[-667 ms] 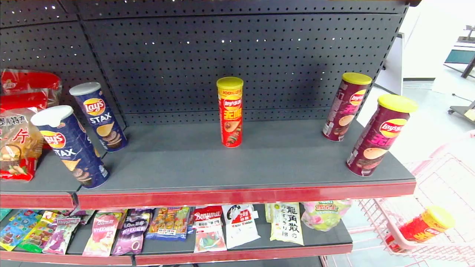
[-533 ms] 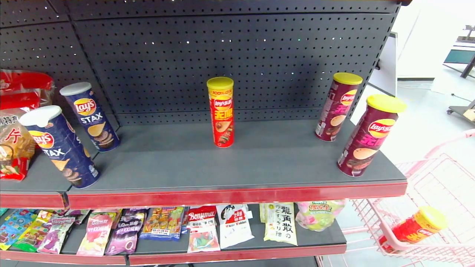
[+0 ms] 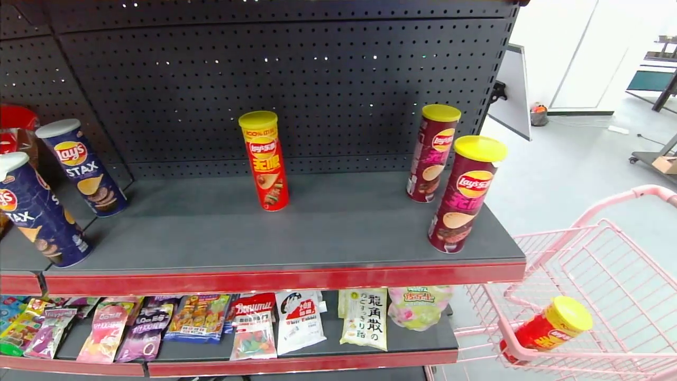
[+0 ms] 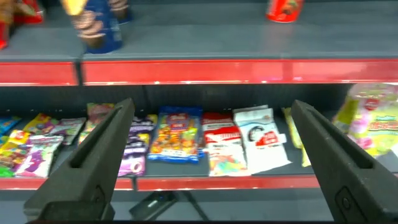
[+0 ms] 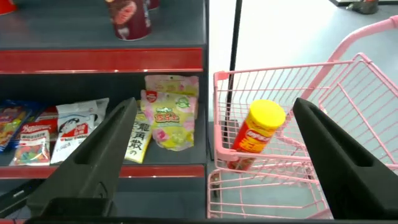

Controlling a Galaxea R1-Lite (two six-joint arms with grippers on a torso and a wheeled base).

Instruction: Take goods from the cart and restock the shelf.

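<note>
A pink wire cart (image 3: 637,193) stands to the right of the shelf, and a red chip can with a yellow lid (image 3: 547,330) leans in its near corner. The right wrist view has the same red can (image 5: 258,134) inside the cart (image 5: 292,65), ahead of my open right gripper (image 5: 211,165), which holds nothing. On the grey upper shelf (image 3: 317,233) stand one red can (image 3: 264,159), two maroon cans (image 3: 465,193), and two blue cans (image 3: 82,166). My left gripper (image 4: 208,168) is open and empty, facing the lower shelf.
Snack bags (image 3: 254,325) line the lower shelf, also seen as bags (image 4: 180,134) before the left gripper and pouches (image 5: 165,118) beside the cart. A red front lip (image 3: 285,278) edges the upper shelf. Open floor (image 3: 571,169) lies right of the shelf.
The whole head picture has slid left, so the camera has turned right and more of the cart shows. The cans and the cart have kept their places.
</note>
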